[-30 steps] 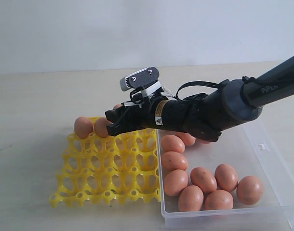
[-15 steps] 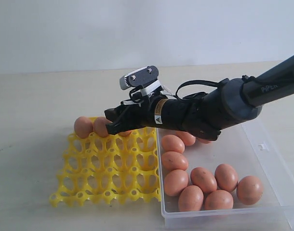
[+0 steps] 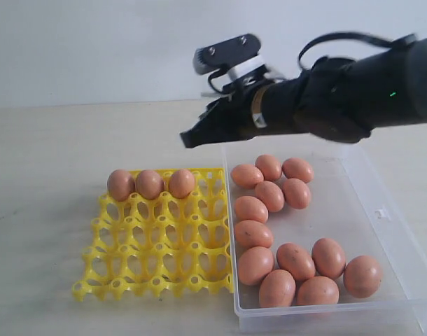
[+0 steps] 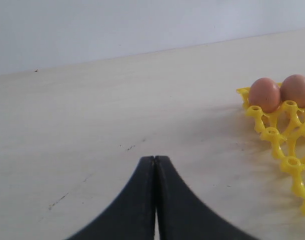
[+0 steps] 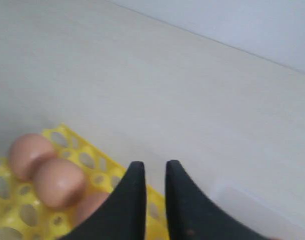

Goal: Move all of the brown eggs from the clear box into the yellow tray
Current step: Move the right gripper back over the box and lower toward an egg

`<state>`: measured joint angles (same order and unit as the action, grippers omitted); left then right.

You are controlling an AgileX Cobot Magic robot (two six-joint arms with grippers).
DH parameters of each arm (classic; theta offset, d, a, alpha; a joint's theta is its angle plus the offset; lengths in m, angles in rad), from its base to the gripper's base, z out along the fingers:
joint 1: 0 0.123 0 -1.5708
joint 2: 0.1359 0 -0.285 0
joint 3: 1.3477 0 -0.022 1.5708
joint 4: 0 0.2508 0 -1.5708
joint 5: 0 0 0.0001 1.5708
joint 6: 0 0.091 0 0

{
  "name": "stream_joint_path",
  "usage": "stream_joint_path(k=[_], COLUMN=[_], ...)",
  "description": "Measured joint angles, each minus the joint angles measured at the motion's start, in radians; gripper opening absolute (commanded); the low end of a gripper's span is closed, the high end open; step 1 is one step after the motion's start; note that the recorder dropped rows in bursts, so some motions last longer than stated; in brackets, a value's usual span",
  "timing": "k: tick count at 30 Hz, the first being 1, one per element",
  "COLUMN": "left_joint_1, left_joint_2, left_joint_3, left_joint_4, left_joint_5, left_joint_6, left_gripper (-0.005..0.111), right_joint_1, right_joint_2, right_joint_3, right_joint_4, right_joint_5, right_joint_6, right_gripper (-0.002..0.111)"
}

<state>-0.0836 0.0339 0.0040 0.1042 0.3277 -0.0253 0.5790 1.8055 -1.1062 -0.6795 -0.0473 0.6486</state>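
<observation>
Three brown eggs (image 3: 149, 183) sit in the back row of the yellow tray (image 3: 157, 245). Several more brown eggs (image 3: 269, 196) lie in the clear box (image 3: 381, 210) to the tray's right. My right gripper (image 3: 187, 140) hangs in the air above the tray's back right corner and holds nothing. In the right wrist view its jaws (image 5: 151, 164) stand a narrow gap apart over the tray (image 5: 92, 160) and the eggs (image 5: 57, 182). My left gripper (image 4: 155, 158) is shut and empty above bare table, with the tray (image 4: 287, 150) and two eggs (image 4: 264, 94) off to one side.
The tray and the box stand edge to edge on a pale wooden table (image 3: 45, 140). The right arm (image 3: 353, 91) reaches in from the right, above the back of the box. A plain white wall runs behind the table.
The right gripper has let go of a third egg in the tray's back row, risen up and back to the right, and drawn its jaws nearly together.
</observation>
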Motion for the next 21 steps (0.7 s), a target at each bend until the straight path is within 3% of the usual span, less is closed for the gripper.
stream_joint_path(k=[7, 12, 15, 18, 21], left_joint_1=[0.0, 0.0, 0.0, 0.0, 0.0], left_joint_2=[0.0, 0.0, 0.0, 0.0, 0.0], left_joint_3=[0.0, 0.0, 0.0, 0.0, 0.0], left_joint_4=[0.0, 0.0, 0.0, 0.0, 0.0], left_joint_5=[0.0, 0.0, 0.0, 0.0, 0.0], left_joint_6=[0.0, 0.0, 0.0, 0.0, 0.0], left_gripper=[0.0, 0.0, 0.0, 0.0, 0.0], right_joint_1=[-0.099, -0.174, -0.2, -0.217, -0.219], right_joint_2=[-0.155, -0.119, -0.06, 0.007, 0.057], right_joint_3=[0.0, 0.0, -0.017, -0.06, -0.112], right_joint_4=[0.044, 0.38, 0.502, 0.536, 0.547], right_joint_5=[0.414, 0.532, 0.602, 0.682, 0.736], right_joint_6=[-0.04, -0.343, -0.429, -0.453, -0.46], right_gripper=[0.0, 0.004, 0.018, 0.037, 0.048])
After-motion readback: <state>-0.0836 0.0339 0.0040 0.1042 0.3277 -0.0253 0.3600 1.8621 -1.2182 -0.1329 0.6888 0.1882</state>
